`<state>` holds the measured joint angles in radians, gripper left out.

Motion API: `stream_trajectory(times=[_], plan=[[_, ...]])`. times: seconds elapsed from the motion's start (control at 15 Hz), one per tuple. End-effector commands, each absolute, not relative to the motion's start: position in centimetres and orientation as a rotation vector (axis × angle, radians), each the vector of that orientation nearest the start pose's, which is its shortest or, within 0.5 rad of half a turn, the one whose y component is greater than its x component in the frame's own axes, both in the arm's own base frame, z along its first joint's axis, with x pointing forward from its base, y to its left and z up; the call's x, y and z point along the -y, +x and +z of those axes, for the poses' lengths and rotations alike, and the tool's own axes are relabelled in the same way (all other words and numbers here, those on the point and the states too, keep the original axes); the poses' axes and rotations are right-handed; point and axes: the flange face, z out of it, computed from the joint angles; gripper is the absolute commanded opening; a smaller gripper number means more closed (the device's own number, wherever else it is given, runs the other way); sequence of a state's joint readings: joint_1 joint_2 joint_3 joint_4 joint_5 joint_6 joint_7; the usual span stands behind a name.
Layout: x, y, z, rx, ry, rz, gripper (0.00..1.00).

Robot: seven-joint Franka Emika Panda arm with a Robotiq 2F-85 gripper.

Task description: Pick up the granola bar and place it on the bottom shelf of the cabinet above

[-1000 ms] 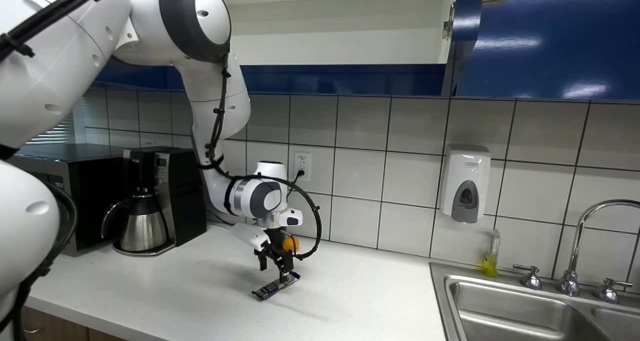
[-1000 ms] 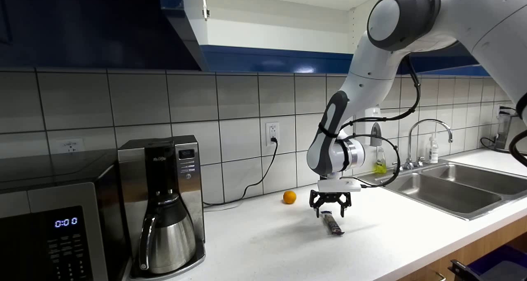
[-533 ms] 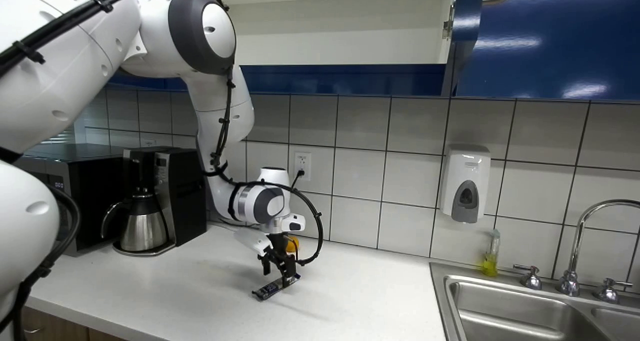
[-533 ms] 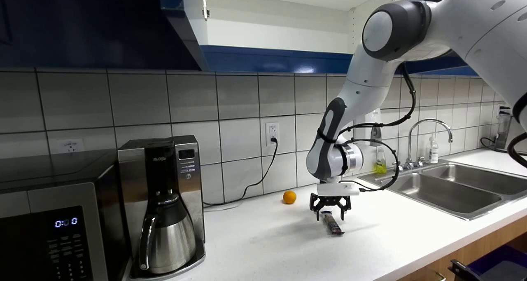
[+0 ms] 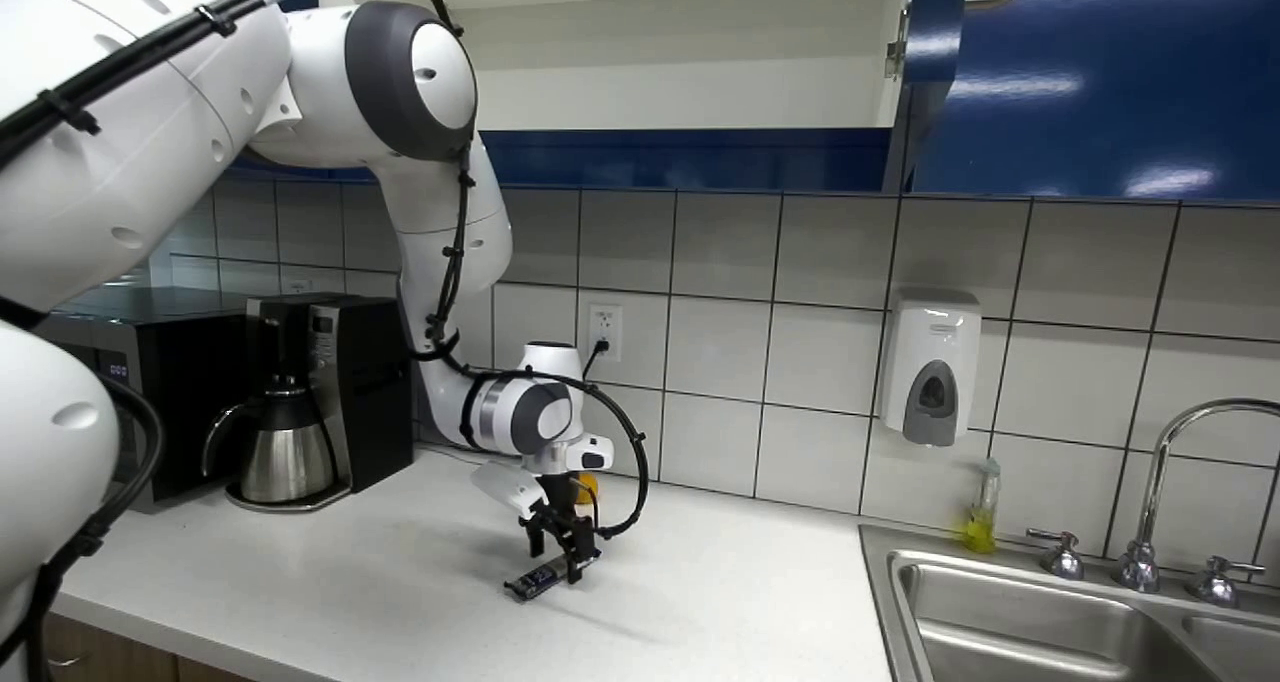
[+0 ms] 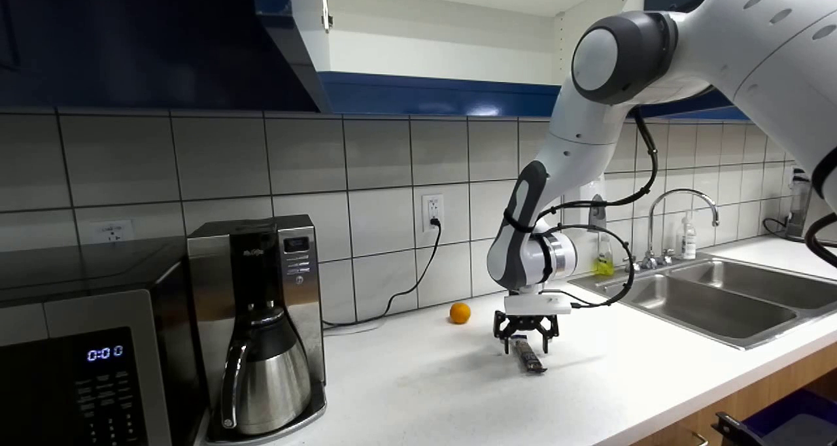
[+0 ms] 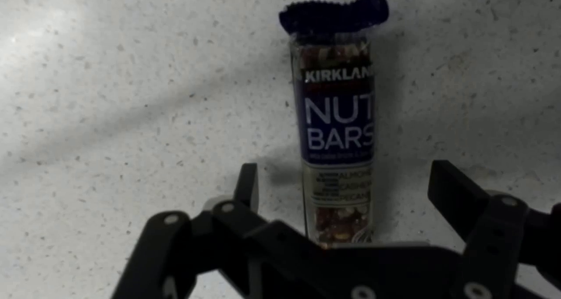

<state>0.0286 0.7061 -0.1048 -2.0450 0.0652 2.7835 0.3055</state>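
Wrist view alone lets the wrapper of the Kirkland nut bar [image 7: 337, 128] be read: "NUT BARS" is printed on purple above a pale panel, a crimped purple end is shown at the top, and the lower end is covered by the black gripper [image 7: 344, 176]. Laid flat on the speckled white countertop [image 7: 131, 93], the bar is flanked by two fingers [image 7: 249, 185], which are spread wide, with a gap left on each side. In both exterior views the gripper is pointed down over the bar's end nearer the tiled wall [image 6: 386, 217]; whether the countertop is touched by the fingers cannot be told. An orange ball [image 6: 460, 312] near that wall is shown whole in an exterior view, where 0:00 can also be read on a microwave [image 6: 98, 312] beside a coffee maker [image 6: 255, 263]. In an exterior view where a soap dispenser [image 5: 931, 347] is shown whole above a steel sink [image 5: 889, 602], the same ball is partly blocked by the gripper. Above, an open wall cabinet [image 5: 690, 157] is seen in both exterior views.
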Motion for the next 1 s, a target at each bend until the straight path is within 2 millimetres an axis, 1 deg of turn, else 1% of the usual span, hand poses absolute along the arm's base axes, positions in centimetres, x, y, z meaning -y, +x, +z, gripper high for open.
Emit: stream_trajectory(times=[0.0, 0.13, 0.2, 0.27, 0.47, 0.8, 0.93], plan=[[4.88, 58.66, 9.37, -0.701, -3.103, -0.07, 1.0], [4.89, 58.7, 9.34, -0.7, -3.103, -0.072, 1.0], [4.88, 58.72, 9.36, -0.703, -3.1, -0.073, 0.75], [4.88, 58.76, 9.41, -0.703, -3.099, -0.075, 0.74], [4.87, 58.88, 9.59, -0.705, -3.097, -0.082, 0.49], [4.88, 59.12, 9.76, -0.712, -3.091, -0.094, 0.12], [4.87, 59.06, 9.68, -0.717, -3.089, -0.09, 0.11]])
